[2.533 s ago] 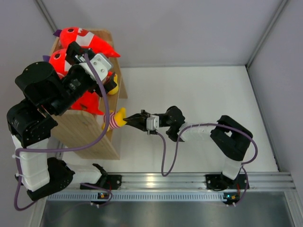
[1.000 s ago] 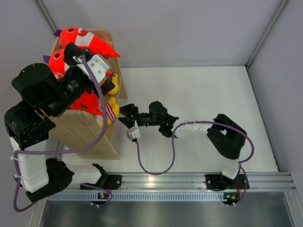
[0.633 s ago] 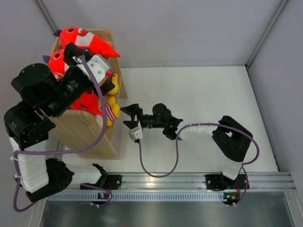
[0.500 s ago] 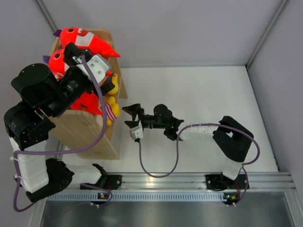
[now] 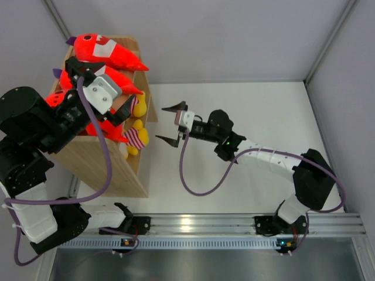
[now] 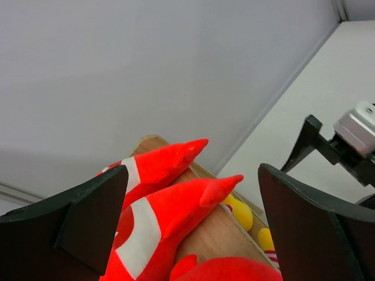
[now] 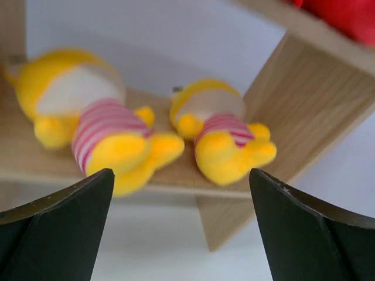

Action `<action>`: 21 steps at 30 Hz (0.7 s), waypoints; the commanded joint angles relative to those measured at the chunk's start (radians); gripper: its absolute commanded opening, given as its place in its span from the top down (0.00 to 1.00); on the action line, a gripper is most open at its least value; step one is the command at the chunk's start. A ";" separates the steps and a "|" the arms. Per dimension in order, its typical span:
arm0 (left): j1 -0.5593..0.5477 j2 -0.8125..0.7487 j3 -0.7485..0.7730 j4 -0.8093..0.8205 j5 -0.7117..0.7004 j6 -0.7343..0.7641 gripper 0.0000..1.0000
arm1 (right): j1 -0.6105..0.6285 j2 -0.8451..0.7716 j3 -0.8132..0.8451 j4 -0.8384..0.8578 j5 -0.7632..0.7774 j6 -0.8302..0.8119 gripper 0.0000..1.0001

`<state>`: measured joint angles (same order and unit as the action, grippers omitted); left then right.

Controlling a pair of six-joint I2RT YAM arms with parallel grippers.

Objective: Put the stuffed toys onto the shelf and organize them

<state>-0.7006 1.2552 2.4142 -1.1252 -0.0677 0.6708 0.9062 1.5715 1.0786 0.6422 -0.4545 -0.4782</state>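
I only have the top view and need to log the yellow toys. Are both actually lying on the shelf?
Observer: Yes. The right wrist view shows both yellow toys lying side by side on a lower board, feet toward its front edge.
Operator: Is the left claw holding anything? I can't tell from above.
Observer: No. In its wrist view the left claw is open, with two sharks lying beyond it.
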 commanded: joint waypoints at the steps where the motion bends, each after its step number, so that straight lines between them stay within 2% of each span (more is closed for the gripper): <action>1: 0.007 -0.017 0.031 0.013 0.025 -0.019 0.02 | -0.020 0.063 0.185 -0.065 -0.163 0.526 0.01; 5: 0.021 -0.031 0.031 0.015 0.039 -0.025 0.01 | -0.020 0.145 0.271 0.051 -0.220 0.761 0.01; 6: 0.021 -0.033 0.034 0.013 0.040 -0.025 0.01 | -0.018 0.151 0.276 0.048 -0.213 0.776 0.01; 13: 0.036 -0.057 0.056 0.013 0.036 -0.033 0.02 | 0.003 0.185 0.287 -0.038 -0.210 0.751 0.01; 17: 0.062 -0.079 0.048 0.016 0.006 -0.025 0.02 | 0.023 0.225 0.291 -0.029 -0.193 0.733 0.03; 20: 0.084 -0.092 0.031 0.015 -0.015 -0.016 0.02 | 0.030 0.260 0.308 -0.029 -0.184 0.731 0.08; 21: 0.096 -0.097 0.026 0.016 -0.029 -0.014 0.02 | 0.028 0.266 0.308 -0.024 -0.184 0.733 0.14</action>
<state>-0.6270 1.1728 2.4447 -1.1271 -0.0605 0.6537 0.9211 1.8069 1.3357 0.5938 -0.6373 0.2394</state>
